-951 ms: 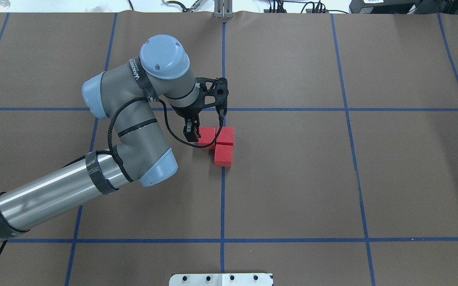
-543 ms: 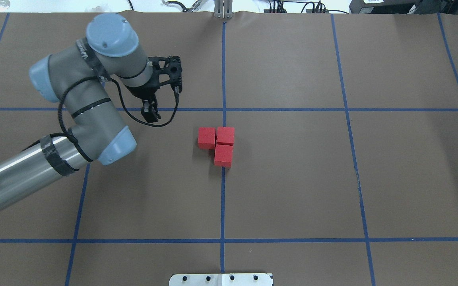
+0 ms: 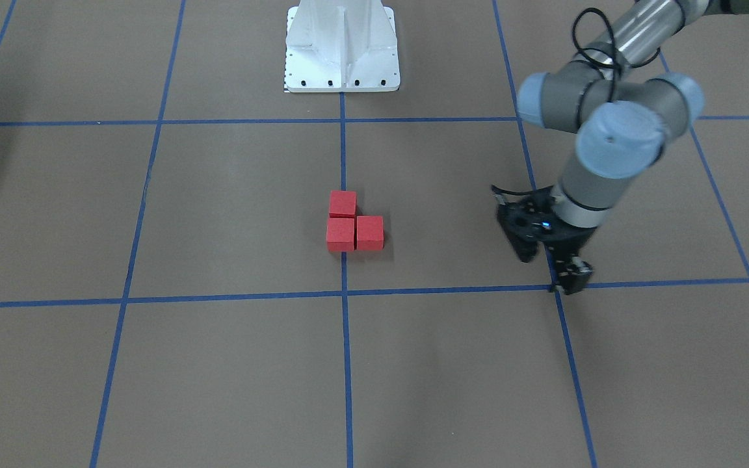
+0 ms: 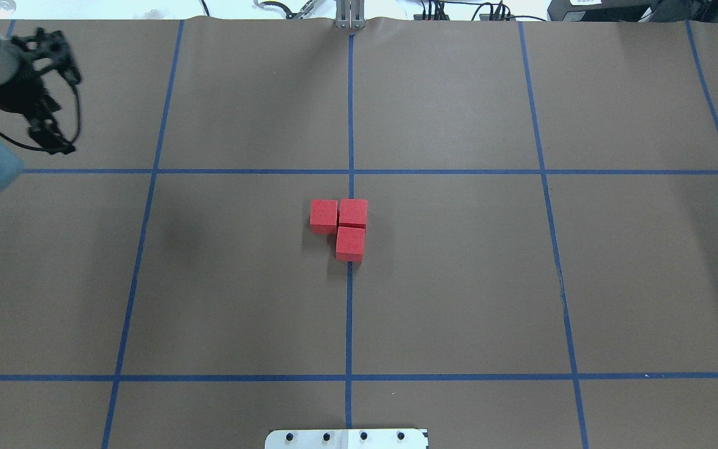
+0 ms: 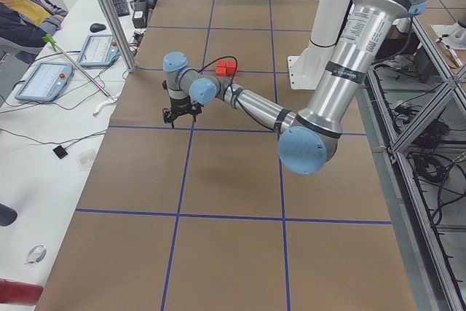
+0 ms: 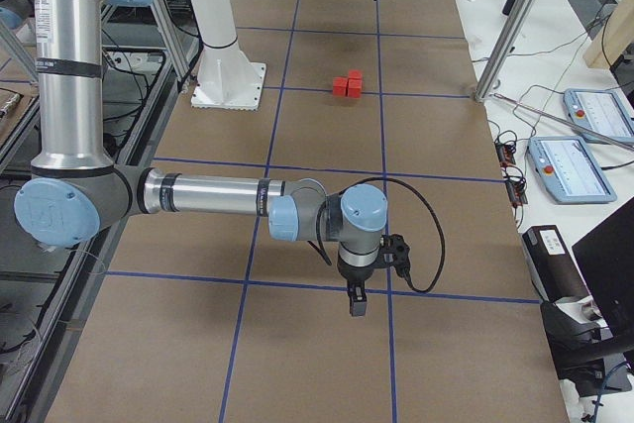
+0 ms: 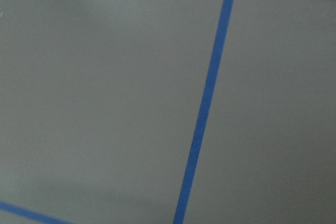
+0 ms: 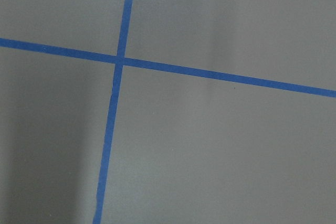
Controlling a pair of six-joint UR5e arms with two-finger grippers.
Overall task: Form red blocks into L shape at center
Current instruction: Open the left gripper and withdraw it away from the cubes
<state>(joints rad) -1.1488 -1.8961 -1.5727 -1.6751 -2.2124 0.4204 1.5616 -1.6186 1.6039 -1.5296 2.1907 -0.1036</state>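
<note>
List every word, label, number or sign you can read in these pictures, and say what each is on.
No text in any view can be read.
Printing on the left arm: too small to read.
Tablet screens beside the table: too blurred to read.

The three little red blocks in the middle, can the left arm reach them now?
Probably yes. The three small red cubes sit uncovered on the brown taped table, and nothing lies between them and the open left gripper, off to their side.
</note>
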